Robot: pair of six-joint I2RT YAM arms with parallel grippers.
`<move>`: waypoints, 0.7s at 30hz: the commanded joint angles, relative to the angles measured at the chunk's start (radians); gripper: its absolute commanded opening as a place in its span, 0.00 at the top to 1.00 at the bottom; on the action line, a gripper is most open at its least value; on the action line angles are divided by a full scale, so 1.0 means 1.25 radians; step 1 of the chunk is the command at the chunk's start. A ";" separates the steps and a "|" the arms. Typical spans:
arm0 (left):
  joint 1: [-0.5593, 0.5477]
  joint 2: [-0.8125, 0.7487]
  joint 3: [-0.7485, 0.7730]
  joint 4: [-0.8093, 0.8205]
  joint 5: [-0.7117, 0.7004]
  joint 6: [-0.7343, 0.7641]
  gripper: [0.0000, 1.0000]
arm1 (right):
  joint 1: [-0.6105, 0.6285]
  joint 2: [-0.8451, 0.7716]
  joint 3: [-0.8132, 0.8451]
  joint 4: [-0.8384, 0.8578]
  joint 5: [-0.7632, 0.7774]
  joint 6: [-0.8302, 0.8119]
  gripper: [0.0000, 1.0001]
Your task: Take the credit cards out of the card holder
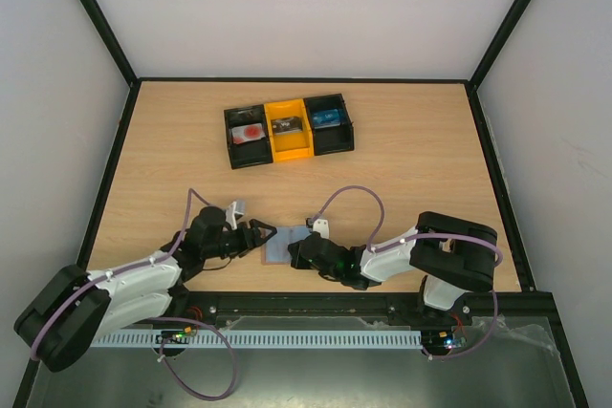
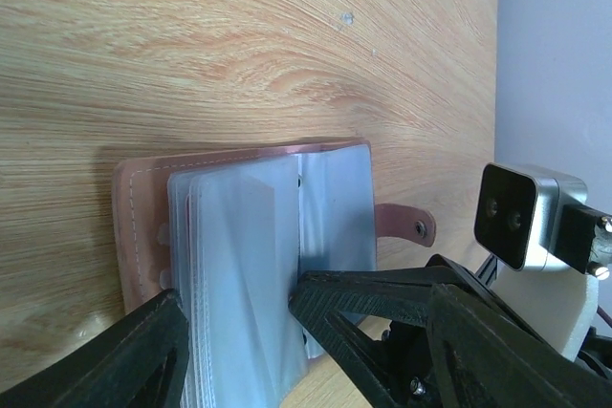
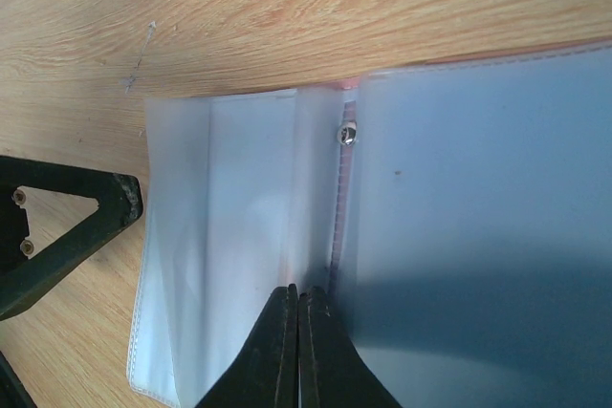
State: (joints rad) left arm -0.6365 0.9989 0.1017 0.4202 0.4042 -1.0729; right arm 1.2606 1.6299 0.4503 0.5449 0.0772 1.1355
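From above, the card holder (image 1: 280,244) lies open on the tabletop (image 1: 411,160), right between the two pairs of jaws. The left jaws, on the left arm (image 1: 143,279), are spread at its left edge. The right jaws, on the right arm (image 1: 382,260), sit at its middle fold. Far beyond both stands a black-and-yellow tray (image 1: 292,153). A pale card with a red round mark (image 1: 249,132) lies in its left part.

In the left wrist view, the left jaws are spread wide. The clear sleeves (image 2: 239,236) of the card holder (image 2: 139,207) lie between the two fingers (image 2: 382,298). A snap strap (image 2: 406,224) pokes out past the right finger. The right arm's camera (image 2: 521,217) is just beyond that.

In the right wrist view, the right jaws are pressed together. Their tips rest on the holder's middle fold, just below a small metal stud (image 3: 348,133). I cannot tell if a thin sleeve is caught between them. One finger of the left jaws shows off to the left, beside the sleeves' edge.
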 commanded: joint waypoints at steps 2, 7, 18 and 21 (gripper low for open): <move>-0.004 0.025 -0.001 0.048 0.017 0.015 0.32 | 0.001 0.013 -0.016 -0.033 -0.022 0.008 0.98; -0.004 0.050 0.001 0.068 0.026 0.019 0.34 | 0.001 0.019 -0.012 -0.031 -0.030 0.009 0.98; -0.004 0.069 -0.011 0.137 0.048 0.005 0.39 | 0.002 0.022 -0.012 -0.021 -0.032 0.001 0.98; -0.005 0.074 -0.013 0.165 0.064 -0.009 0.40 | 0.002 0.018 -0.016 -0.017 -0.032 0.000 0.98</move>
State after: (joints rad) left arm -0.6365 1.0809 0.0986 0.5438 0.4488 -1.0706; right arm 1.2602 1.6310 0.4503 0.5507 0.0677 1.1374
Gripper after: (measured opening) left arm 0.609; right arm 0.021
